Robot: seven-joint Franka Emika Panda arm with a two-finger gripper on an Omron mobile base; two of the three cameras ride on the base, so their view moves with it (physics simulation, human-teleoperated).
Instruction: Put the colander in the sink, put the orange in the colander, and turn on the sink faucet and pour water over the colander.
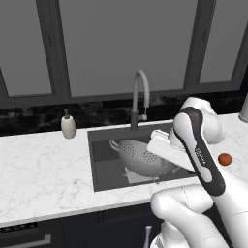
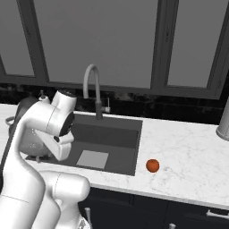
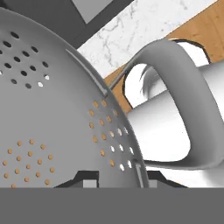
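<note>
We see the colander in the middle of the left base view, tilted over the sink, its bowl leaning toward the lower right of the basin. In the hand view the gripper sits at the bottom centre with its two dark tips either side of the colander's rim wall, closed on it near one loop handle. The orange lies on the white counter, right of centre in the right base view, well apart from the basin. The sink faucet arches up behind the sink at upper centre, with no water running.

We judge the main risk to be the grip: a thin rim pinch on a tilted bowl could let it swing or slip and land on its side, so the orange would not stay in it. The handle could also catch the basin edge on release.

A small dark marking runs along the arm's link, too small for us to read.
</note>
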